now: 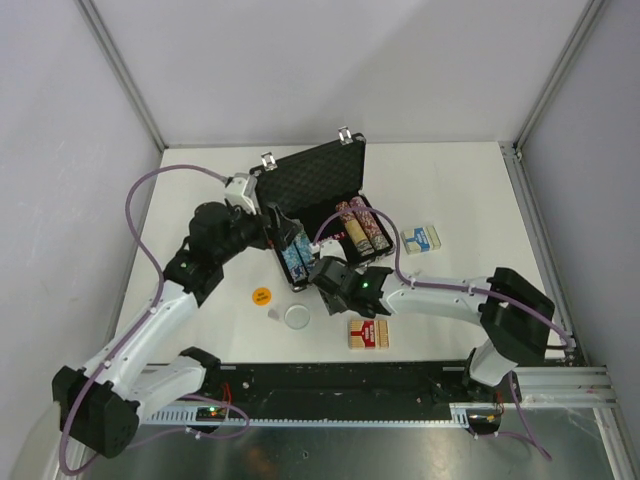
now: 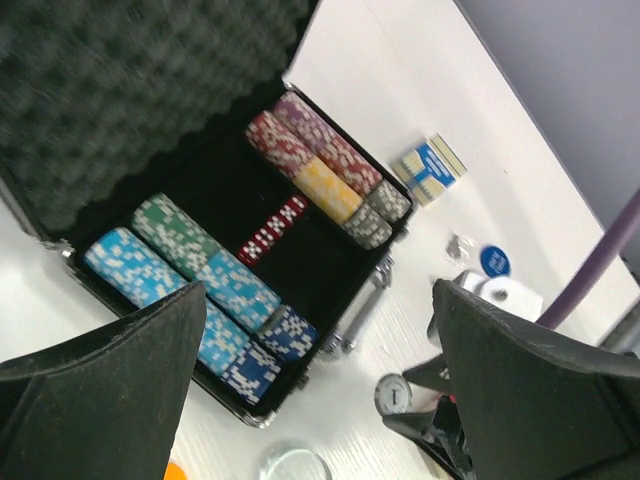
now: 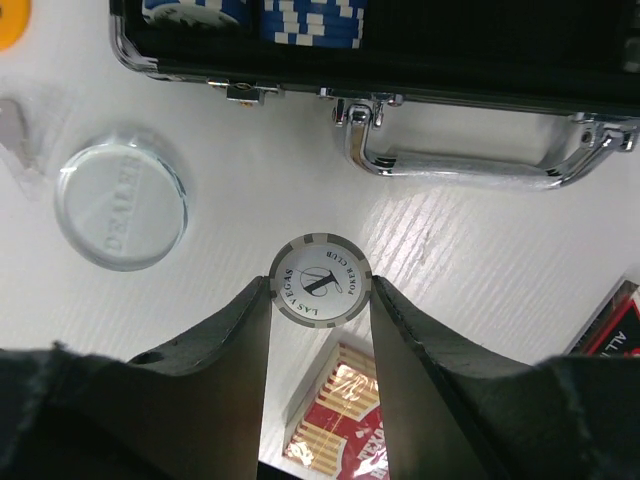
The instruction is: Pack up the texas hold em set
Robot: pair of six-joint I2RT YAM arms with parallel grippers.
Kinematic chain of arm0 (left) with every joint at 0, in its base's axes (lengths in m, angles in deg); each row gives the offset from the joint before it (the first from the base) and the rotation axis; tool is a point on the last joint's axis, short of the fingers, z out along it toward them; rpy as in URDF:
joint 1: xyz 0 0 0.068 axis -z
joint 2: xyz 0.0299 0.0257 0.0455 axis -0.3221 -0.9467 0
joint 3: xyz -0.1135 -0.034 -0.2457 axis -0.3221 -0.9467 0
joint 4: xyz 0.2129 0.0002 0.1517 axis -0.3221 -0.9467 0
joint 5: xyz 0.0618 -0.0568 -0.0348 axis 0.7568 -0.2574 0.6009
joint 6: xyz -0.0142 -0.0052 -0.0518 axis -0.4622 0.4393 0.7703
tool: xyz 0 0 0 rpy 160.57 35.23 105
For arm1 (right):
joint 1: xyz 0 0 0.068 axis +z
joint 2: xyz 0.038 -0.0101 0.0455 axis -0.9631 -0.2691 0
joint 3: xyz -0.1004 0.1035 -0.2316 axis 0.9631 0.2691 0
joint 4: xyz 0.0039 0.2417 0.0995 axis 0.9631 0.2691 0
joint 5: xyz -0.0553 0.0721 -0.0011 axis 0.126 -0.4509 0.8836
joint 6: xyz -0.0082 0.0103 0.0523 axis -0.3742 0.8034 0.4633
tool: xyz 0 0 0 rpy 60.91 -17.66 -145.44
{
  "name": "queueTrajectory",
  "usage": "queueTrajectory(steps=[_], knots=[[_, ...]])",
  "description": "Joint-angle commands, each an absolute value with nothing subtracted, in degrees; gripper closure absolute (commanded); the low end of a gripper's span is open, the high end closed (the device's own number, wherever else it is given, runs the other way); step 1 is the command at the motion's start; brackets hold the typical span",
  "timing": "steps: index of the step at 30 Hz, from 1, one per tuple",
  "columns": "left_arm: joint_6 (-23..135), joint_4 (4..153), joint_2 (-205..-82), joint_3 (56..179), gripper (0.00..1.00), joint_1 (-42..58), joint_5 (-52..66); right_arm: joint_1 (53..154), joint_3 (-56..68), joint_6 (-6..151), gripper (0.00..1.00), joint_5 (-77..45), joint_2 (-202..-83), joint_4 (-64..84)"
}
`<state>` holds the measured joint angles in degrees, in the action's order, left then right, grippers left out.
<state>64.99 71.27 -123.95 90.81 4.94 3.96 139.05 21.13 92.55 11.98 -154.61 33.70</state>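
One grey chip [image 3: 320, 280] pinched in right gripper [image 3: 320, 286] jaws, six o'clock of case [image 3: 450, 85]; left gripper [image 2: 320, 300] jaws spread wide.

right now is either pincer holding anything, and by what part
The right pincer pinches a grey-and-white poker chip by opposite sides of its rim, its face toward the wrist camera. The left pincer is open and holds nothing.
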Motion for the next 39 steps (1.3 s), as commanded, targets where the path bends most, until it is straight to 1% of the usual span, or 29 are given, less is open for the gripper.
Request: queueTrajectory(steps=[1,3,9,13,16,19,21,24,30,35,39], knots=[[68.55,72.55,-126.1,89.86,0.0,3.41,-7.05,139.24,20.47,92.64,0.63,14.7,-150.19,33.45],[69.16,72.51,-127.96,89.87,0.02,3.04,-11.79,139.21,20.46,92.63,0.63,15.39,-148.71,33.54],[71.51,72.54,-134.84,91.52,0.0,2.12,-25.92,139.21,20.51,92.51,0.63,18.93,-144.3,33.41],[71.61,72.59,-138.13,92.38,0.01,2.05,-31.38,138.9,20.52,92.53,0.62,19.64,-141.91,33.11],[71.78,72.55,-140.87,92.83,0.1,2.04,-35.36,138.74,20.49,92.1,0.62,19.3,-140.21,32.57],[71.99,72.59,-144.03,93.97,0.27,2.04,-39.44,138.46,20.5,91.15,0.61,17.12,-139.15,31.62],[72.11,72.52,-146.27,94.83,0.33,2.04,-42.45,138.33,20.51,90.76,0.6,14.94,-138.98,31.28],[71.9,72.54,-148.13,95.09,0.35,2.05,-43.24,138.48,20.47,91.0,0.6,13.8,-139.15,31.72],[71.76,72.58,-149.45,94.66,0.36,2.47,-43.59,138.82,19.77,91.34,0.6,13.59,-139.42,32.24],[71.15,72.59,-149.81,94.5,0.4,3.53,-42.45,139.53,17.32,90.31,0.6,14.92,-141.68,34.23],[71.29,72.56,-150.19,94.28,0.41,4.2,-43.76,139.89,16.61,89.86,0.6,15.58,-142.8,34.91]])
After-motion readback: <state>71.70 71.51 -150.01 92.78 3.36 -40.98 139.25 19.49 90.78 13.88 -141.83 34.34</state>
